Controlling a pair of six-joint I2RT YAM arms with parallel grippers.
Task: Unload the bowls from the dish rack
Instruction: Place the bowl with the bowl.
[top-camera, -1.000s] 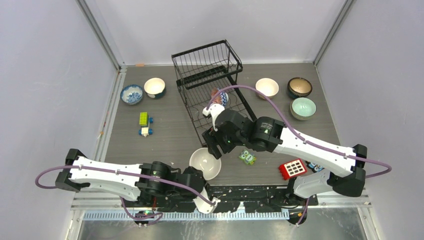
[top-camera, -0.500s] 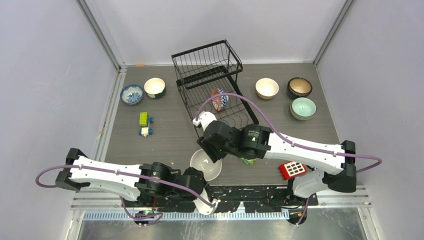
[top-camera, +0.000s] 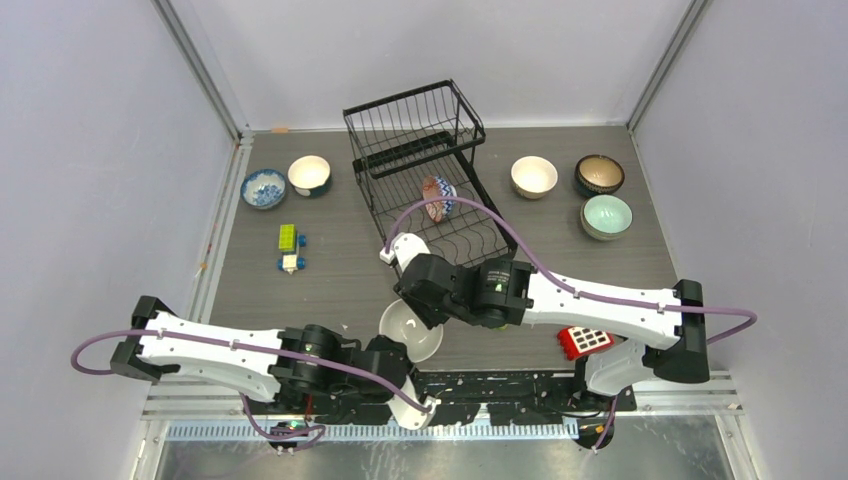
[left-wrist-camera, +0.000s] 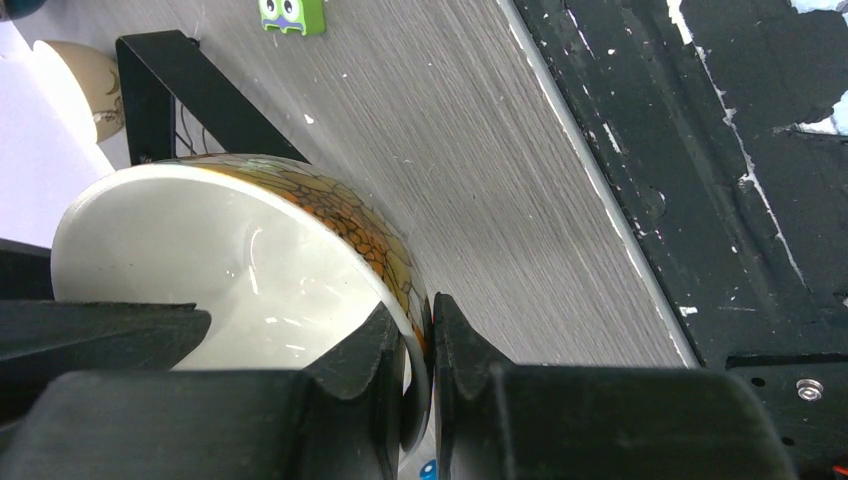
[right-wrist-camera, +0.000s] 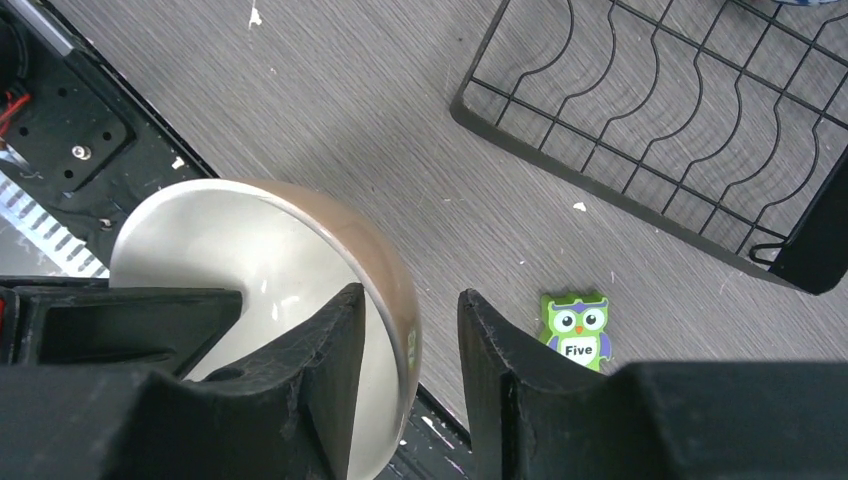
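Pinching bowl (left-wrist-camera: 230, 260) — left gripper (left-wrist-camera: 420, 328), wrist view.

The desk (top-camera: 330, 275) is a grey wood-grain board, evenly and softly lit, with a few white flecks (right-wrist-camera: 255, 15) on it; plain pale lilac-grey panels close it in: a left wall (top-camera: 90, 150), a back wall (top-camera: 430, 50) and a right wall (top-camera: 760, 150); slanting aluminium posts (top-camera: 200, 65) rise at the two far corners; a metal strip (top-camera: 215, 260) runs along the desk's left edge; at the near edge lies a black base plate (left-wrist-camera: 700, 200), its paint chipped and scratched; beyond it sits a ribbed silver rail (top-camera: 400, 430).
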